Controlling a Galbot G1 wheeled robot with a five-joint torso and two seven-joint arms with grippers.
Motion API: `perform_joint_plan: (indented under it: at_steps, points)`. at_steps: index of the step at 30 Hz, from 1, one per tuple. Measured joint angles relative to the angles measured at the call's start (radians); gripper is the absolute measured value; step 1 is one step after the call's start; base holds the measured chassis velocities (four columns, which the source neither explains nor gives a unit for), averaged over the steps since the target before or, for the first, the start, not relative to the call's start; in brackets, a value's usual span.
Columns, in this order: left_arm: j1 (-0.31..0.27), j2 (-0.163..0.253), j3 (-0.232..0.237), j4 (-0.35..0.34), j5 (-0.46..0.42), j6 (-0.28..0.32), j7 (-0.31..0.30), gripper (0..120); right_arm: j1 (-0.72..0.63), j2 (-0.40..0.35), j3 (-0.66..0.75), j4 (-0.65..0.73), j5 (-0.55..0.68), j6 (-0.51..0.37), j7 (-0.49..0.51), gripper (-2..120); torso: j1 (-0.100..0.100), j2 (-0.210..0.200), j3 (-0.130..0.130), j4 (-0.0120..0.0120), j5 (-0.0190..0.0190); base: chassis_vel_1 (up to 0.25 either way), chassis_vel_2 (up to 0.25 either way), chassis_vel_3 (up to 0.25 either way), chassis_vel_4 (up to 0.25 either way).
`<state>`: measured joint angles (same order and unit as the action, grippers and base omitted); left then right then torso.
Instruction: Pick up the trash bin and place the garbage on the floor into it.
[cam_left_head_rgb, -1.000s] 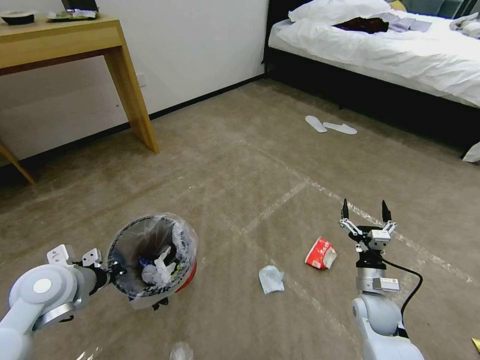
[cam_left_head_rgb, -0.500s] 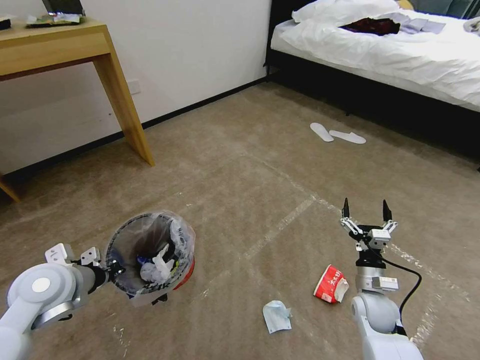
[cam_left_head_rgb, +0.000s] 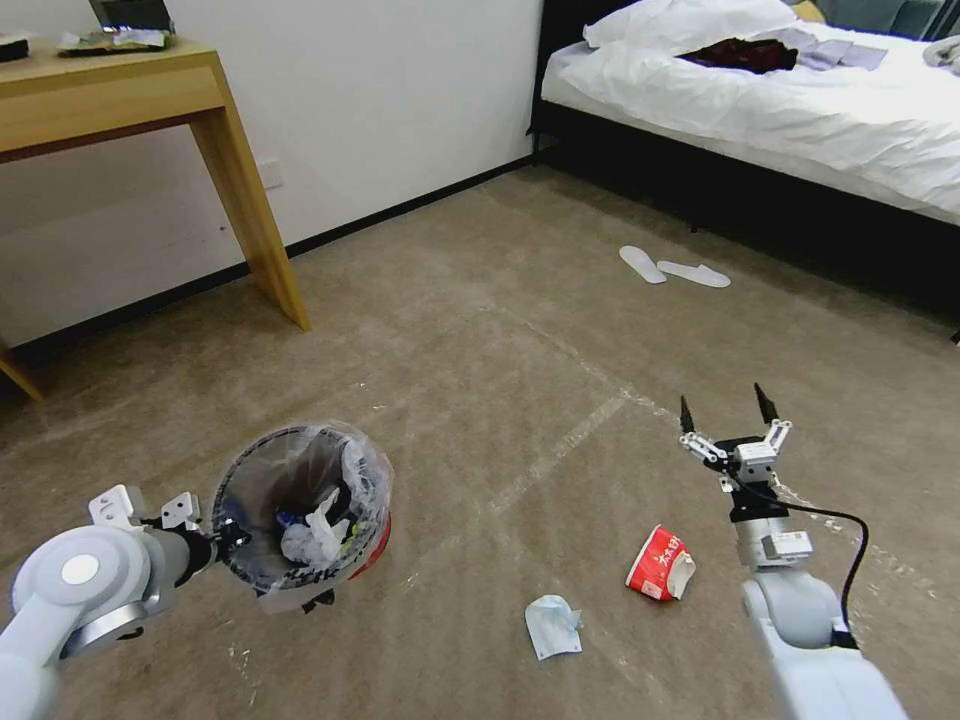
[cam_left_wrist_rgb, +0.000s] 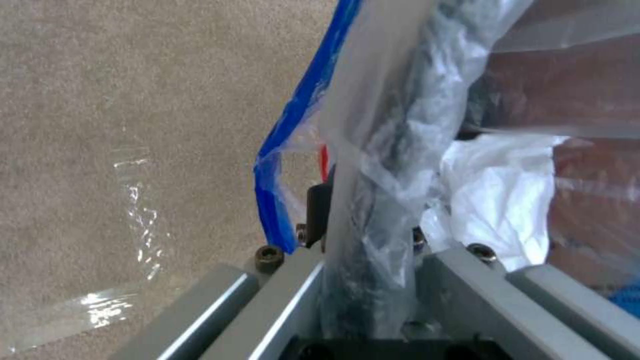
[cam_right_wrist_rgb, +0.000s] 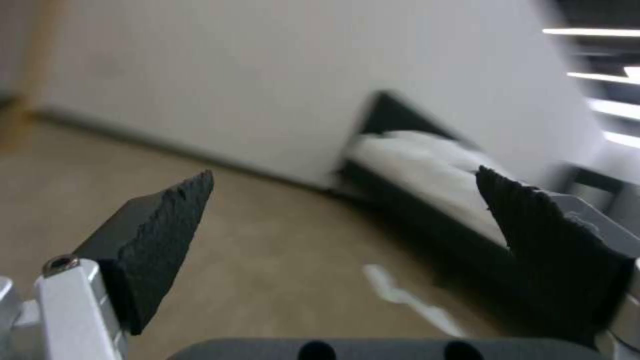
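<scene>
Trash bin (cam_left_head_rgb: 300, 505) hangs at lower left of the head view, its bag-lined rim clamped between the jaws of the left gripper (cam_left_head_rgb: 222, 535); white tissue sits inside. At lower right, the right gripper (cam_left_head_rgb: 724, 412) points up and away, jaws wide apart and empty. On the floor (cam_left_head_rgb: 480, 330), just left of that arm, lies a crushed red-and-white cup (cam_left_head_rgb: 660, 577); near it, toward bottom centre, a crumpled pale tissue (cam_left_head_rgb: 552, 626).
</scene>
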<state>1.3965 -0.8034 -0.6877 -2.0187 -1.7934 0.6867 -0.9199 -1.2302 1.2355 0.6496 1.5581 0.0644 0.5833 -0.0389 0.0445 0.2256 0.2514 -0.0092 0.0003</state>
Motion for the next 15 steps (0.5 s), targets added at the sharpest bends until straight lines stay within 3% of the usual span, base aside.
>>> perform_joint_plan:
  at_steps: [1,2,3,4,5,6,7,8,9,10,12,15]
  points:
    - [0.000,0.000,0.000,0.000,0.000,0.000,0.000,0,0.000,0.000,0.000,0.000,0.000,0.000,0.000,100,0.000,0.000,0.000,0.0000,0.0000,0.000,0.000,0.000,0.000]
    - [0.001,0.000,-0.001,-0.002,0.000,0.000,0.003,0,0.000,-0.079,-0.039,-0.025,0.004,-0.007,0.002,100,0.000,0.000,0.000,0.0002,0.0007,0.000,0.000,0.000,0.000]
    - [0.001,0.000,-0.001,-0.002,0.000,0.000,0.003,0,0.000,-0.079,-0.039,-0.025,0.004,-0.007,0.002,100,0.000,0.000,0.000,0.0002,0.0007,0.000,0.000,0.000,0.000]
    - [0.002,0.001,-0.003,-0.002,0.001,0.000,0.006,0,0.000,-0.194,-0.082,-0.052,0.041,-0.014,-0.055,100,0.000,0.000,0.000,0.0004,0.0002,0.000,0.000,0.000,0.000]
    - [0.002,0.001,-0.003,-0.002,0.001,0.000,0.006,0,0.000,-0.194,-0.082,-0.052,0.041,-0.014,-0.055,100,0.000,0.000,0.000,0.0004,0.0002,0.000,0.000,0.000,0.000]
    - [0.005,-0.002,-0.003,-0.002,0.007,0.000,0.013,0,0.007,-0.314,-0.139,-0.087,0.161,-0.036,-0.210,100,0.000,0.000,0.000,-0.0001,0.0005,0.000,0.000,0.000,0.000]
    - [0.008,-0.006,-0.003,-0.003,0.012,0.000,0.013,0,0.028,-0.377,-0.171,-0.119,0.233,-0.042,-0.341,100,0.000,0.000,0.000,0.0000,0.0006,0.000,0.000,0.000,0.000]
    - [0.008,-0.006,-0.003,-0.003,0.012,0.000,0.013,0,0.028,-0.377,-0.171,-0.119,0.233,-0.042,-0.341,100,0.000,0.000,0.000,0.0000,0.0006,0.000,0.000,0.000,0.000]
    - [0.009,-0.010,0.001,-0.004,0.016,0.000,0.013,0,0.061,-0.444,-0.208,-0.158,0.268,-0.053,-0.501,100,0.000,0.000,0.000,0.0006,0.0000,0.000,0.000,0.000,0.000]
    - [0.009,-0.010,0.001,-0.004,0.016,0.000,0.013,0,0.061,-0.444,-0.208,-0.158,0.268,-0.053,-0.501,100,0.000,0.000,0.000,0.0006,0.0000,0.000,0.000,0.000,0.000]
    - [-0.001,-0.014,0.013,0.002,0.021,0.000,0.017,0,0.115,-0.524,-0.275,-0.237,0.213,-0.048,-0.652,100,0.000,0.000,0.000,0.0004,0.0000,0.000,0.000,0.000,0.000]
    - [-0.003,-0.014,0.016,0.005,0.022,0.000,0.021,0,0.153,-0.542,-0.327,-0.298,0.173,-0.015,-0.705,100,0.000,0.000,0.000,-0.0002,-0.0005,0.000,0.000,0.000,0.000]
